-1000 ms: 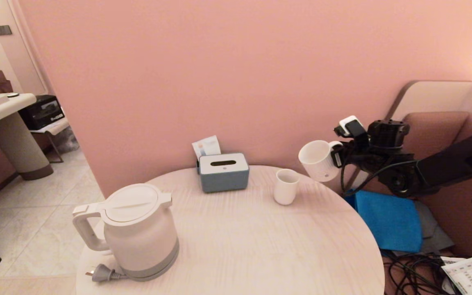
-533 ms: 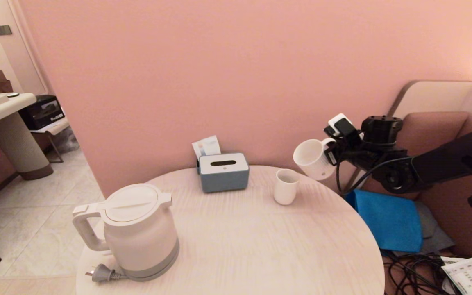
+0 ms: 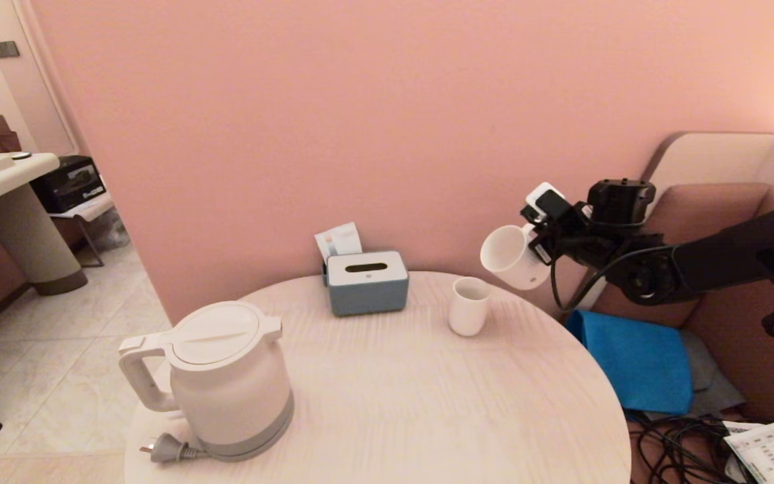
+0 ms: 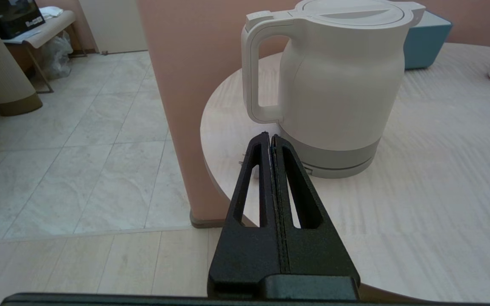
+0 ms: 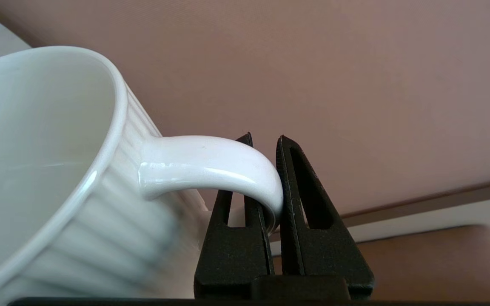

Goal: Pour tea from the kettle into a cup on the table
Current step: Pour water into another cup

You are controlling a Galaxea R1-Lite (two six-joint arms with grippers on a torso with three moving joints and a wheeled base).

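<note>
The white kettle [image 3: 226,383] stands on its grey base at the front left of the round table [image 3: 427,403], lid closed, plug lying beside it. The wide white cup [image 3: 511,257] hangs tilted in the air over the table's far right edge, mouth turned to the left. My right gripper [image 3: 540,245] is shut on its handle [image 5: 211,163], and the cup [image 5: 36,148] looks empty inside. No tea shows. My left gripper [image 4: 269,137] is shut on nothing, just outside the table's edge, close to the kettle [image 4: 338,85] below its loop handle.
A smaller handleless white cup [image 3: 469,306] stands on the table just below and left of the held cup. A blue-grey tissue box [image 3: 367,282] sits at the far edge. Blue cloth [image 3: 635,359], cables [image 3: 682,444] and a paper sheet [image 3: 770,450] lie to the right.
My right arm has carried the cup a little up and to the left, tipping its mouth further sideways. The kettle and the small cup have not moved.
</note>
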